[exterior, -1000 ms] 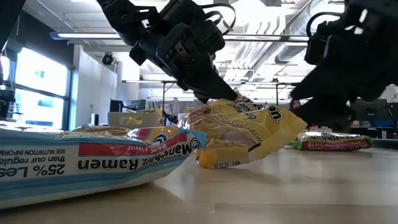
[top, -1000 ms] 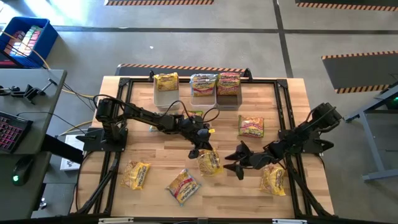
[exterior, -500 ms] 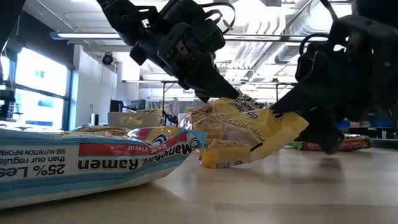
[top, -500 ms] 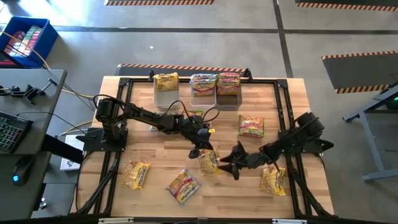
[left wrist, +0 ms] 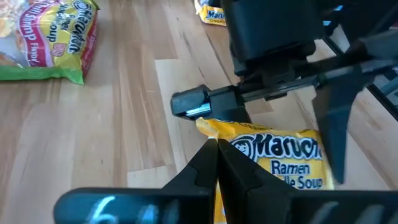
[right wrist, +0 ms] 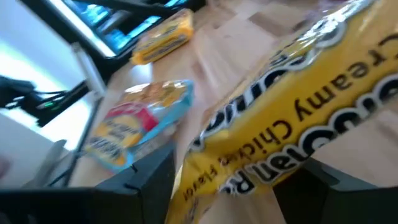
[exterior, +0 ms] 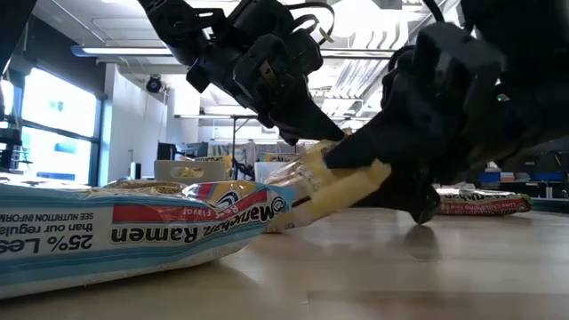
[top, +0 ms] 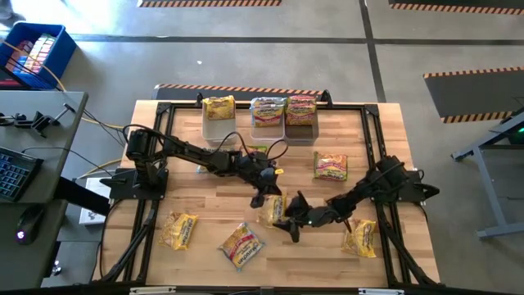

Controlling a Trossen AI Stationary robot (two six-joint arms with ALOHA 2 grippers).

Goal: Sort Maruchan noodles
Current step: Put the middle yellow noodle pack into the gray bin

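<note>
Pale butcher-block wood surface (top: 196, 197): smooth planks, satin sheen, soft reflections in the low view. Black metal frame rails (top: 372, 147) along its edges, matt. Yellow crinkly plastic ramen packet (top: 273, 210) at centre: glossy film, creased, catches highlights. Blue-and-white plastic ramen packet (exterior: 133, 233) in the low view: same shiny wrinkled film. Green-edged packet (left wrist: 53, 43) likewise glossy. Left pincer (left wrist: 214, 163) and right pincer (top: 291, 223): dark matt plastic, smooth faces. Grey concrete floor (top: 246, 57), dull.
</note>
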